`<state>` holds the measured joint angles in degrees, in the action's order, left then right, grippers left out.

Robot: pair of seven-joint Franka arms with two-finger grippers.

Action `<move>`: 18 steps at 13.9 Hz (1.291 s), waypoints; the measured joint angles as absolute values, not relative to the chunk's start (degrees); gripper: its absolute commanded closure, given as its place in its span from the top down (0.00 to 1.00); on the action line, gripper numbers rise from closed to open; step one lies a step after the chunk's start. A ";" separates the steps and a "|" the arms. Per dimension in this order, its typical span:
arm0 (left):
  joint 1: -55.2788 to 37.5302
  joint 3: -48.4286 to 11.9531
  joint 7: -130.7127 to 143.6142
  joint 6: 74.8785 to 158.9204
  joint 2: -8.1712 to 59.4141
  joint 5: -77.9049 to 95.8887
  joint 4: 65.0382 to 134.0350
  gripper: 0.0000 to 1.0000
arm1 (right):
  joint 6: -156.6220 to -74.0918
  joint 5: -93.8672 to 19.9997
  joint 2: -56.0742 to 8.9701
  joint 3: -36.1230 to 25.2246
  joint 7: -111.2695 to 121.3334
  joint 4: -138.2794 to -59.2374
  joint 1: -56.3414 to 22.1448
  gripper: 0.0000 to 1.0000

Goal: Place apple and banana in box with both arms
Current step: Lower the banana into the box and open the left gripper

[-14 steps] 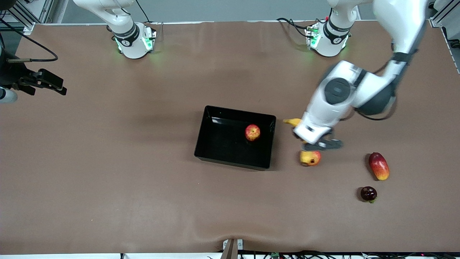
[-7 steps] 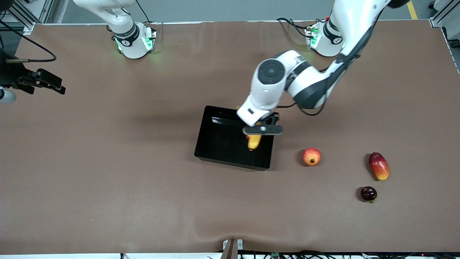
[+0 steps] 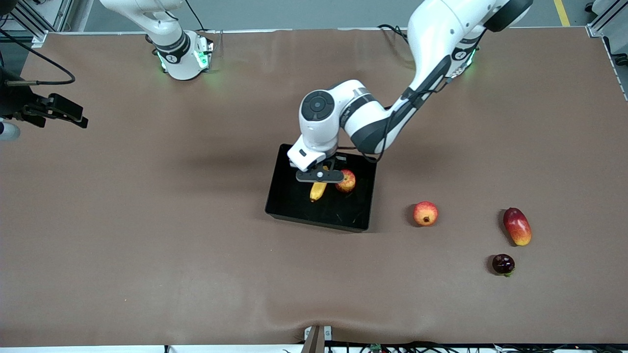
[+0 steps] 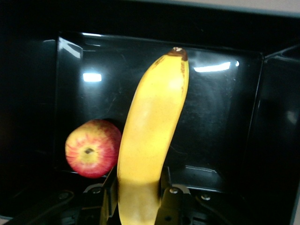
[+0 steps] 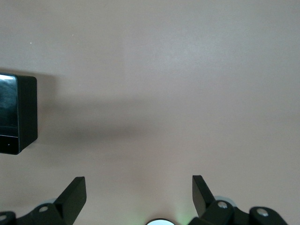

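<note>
Left gripper (image 3: pixel 320 175) clamps banana (image 3: pixel 318 190) over box (image 3: pixel 289 203).

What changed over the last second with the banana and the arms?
The left gripper, shut on the banana, carried it from beside the box to over it, next to the apple. The right gripper stayed open and waiting; the loose fruits stayed put.

A brown mat covers the surface (image 3: pixel 147 235) almost edge to edge, wrinkled in a shallow ripple along its edge nearest the front camera, just above a small metal bracket (image 3: pixel 316 338). Past the mat's edge farthest from that camera runs a strip of grey floor (image 3: pixel 294 14). Aluminium frame rails (image 3: pixel 601 24) stand at the corners there. Light is even, with soft shadows.
</note>
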<state>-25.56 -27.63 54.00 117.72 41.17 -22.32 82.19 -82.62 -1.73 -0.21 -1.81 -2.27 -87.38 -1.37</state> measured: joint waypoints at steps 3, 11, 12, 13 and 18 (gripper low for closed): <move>-26.53 -27.41 54.00 117.73 43.10 -22.31 80.08 0.00 | -82.56 -1.73 -0.21 -1.84 -2.27 -87.39 -1.35 1.00; -31.58 -21.54 53.99 122.52 47.26 -22.31 78.21 0.00 | -82.36 -1.73 -0.21 -1.86 -2.27 -87.39 -1.34 1.00; -31.75 -21.48 53.99 123.06 48.01 -22.31 78.18 0.00 | -82.31 -1.73 -0.21 -1.85 -2.27 -87.39 -1.34 1.00; -31.96 -21.32 53.99 123.78 48.75 -22.31 78.17 0.00 | -82.23 -1.73 -0.21 -1.86 -2.27 -87.40 -1.34 1.00; -32.68 -20.76 53.99 125.23 51.43 -22.31 78.04 0.37 | -82.29 -1.73 -0.21 -1.85 -2.26 -87.41 -1.35 1.00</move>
<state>-32.68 -20.76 53.99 125.23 51.43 -22.31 78.04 -82.29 -1.73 -0.21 -1.85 -2.26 -87.41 -1.35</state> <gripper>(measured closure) 0.621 0.000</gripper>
